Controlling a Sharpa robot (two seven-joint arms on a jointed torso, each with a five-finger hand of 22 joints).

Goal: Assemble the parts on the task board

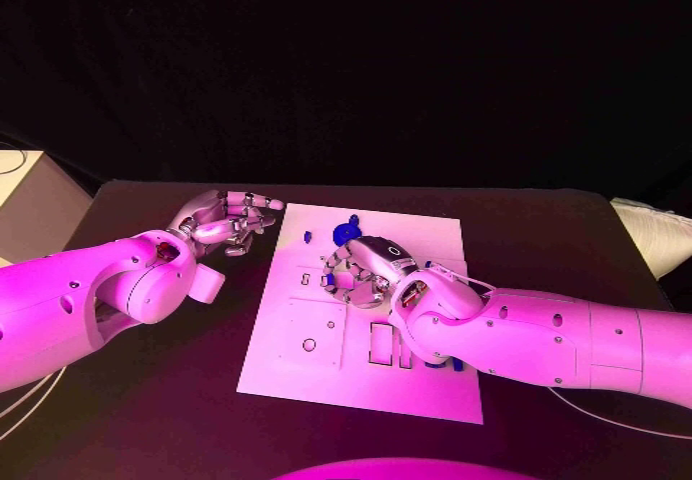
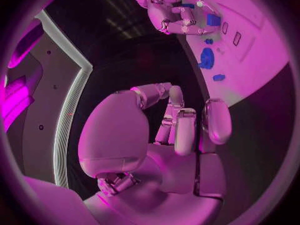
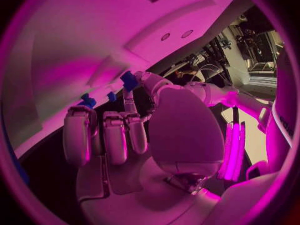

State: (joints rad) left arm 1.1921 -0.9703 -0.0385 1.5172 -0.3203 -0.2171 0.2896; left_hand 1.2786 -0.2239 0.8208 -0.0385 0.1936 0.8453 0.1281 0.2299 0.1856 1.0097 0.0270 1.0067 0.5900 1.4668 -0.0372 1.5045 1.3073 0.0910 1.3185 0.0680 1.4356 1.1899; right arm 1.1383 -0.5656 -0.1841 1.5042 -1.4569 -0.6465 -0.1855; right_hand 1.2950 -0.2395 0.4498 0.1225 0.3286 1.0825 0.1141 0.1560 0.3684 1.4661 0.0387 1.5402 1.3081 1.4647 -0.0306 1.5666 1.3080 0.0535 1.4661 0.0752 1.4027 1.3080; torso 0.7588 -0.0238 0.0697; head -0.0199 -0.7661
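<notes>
The white task board lies in the middle of the black table. My right hand hovers over the board's far half and pinches a small blue part between thumb and a fingertip; the other fingers are curled. The left wrist view shows this hand too, with a blue piece beside it. A larger blue part stands near the board's far edge, and a tiny blue one sits to its left. My left hand hangs off the board's far left corner, fingers curled in on nothing.
More blue parts lie on the board, partly under my right forearm. The board has several cut-out slots and a hole. A pale box stands past the table's left edge, and a white object past its right.
</notes>
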